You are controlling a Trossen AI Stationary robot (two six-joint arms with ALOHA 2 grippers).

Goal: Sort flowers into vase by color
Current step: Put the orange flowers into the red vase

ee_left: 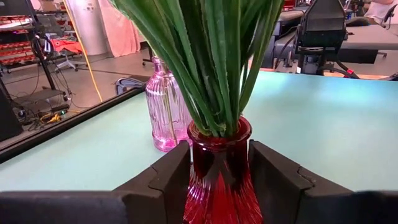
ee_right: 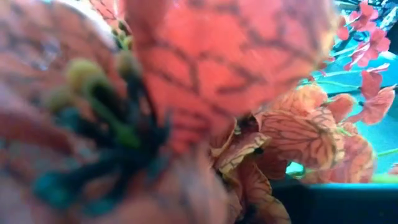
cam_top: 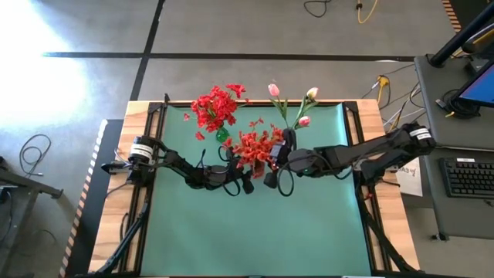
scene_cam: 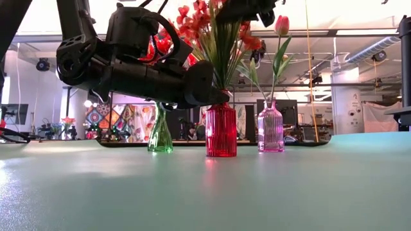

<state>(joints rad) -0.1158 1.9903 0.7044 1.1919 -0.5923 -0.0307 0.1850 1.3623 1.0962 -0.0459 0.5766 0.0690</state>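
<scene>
Item: artificial flowers on long thin green stems, in three lots at the far middle of the green-covered tabletop (cam_top: 255,232). Orange-red blossom clusters (cam_top: 256,147) stand in a ribbed red glass vase (scene_cam: 221,131); bushier red blossoms (cam_top: 216,106) in a small green glass vase (scene_cam: 160,136); pink tulip buds (scene_cam: 281,25) in a pink glass vase (scene_cam: 270,130). Handling, by estimate: stems light and springy, blossoms soft and crushable; best taken low on the stem, never by the petals. Vases are narrow, likely quick to tip. Left end effector (ee_left: 219,177) has its fingers either side of the red vase's body, apparently steadying it. Right end effector (cam_top: 272,171) sits among the orange-red blossoms, jaws closed; whether a stem is pinched cannot be seen. Obstructions: crowded stems, overhanging neighbouring blossoms, both arms meeting at one vase.
</scene>
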